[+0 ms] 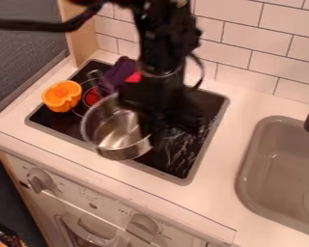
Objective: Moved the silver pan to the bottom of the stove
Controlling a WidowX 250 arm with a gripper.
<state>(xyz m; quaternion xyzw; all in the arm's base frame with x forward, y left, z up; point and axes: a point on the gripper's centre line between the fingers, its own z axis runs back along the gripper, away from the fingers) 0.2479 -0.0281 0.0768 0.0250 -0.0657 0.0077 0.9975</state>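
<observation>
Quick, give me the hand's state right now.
Hand: down at the silver pan's rim; whether it is open, closed or gripping the pan cannot be told.

Black two-finger metal gripper [158, 141] over black flat rectangular stovetop [183, 166]. Silver round metal pan [121, 129] just L of it, over stove. Orange scalloped toy [62, 95] farther L, on stove; dark purple elongated item [117, 75] behind pan, btw orange toy & arm. White rectangular-tile wall [235, 44] behind gripper, grey rounded-corner sink [279, 164] well R, white boxy oven front [115, 212] before & below.
</observation>
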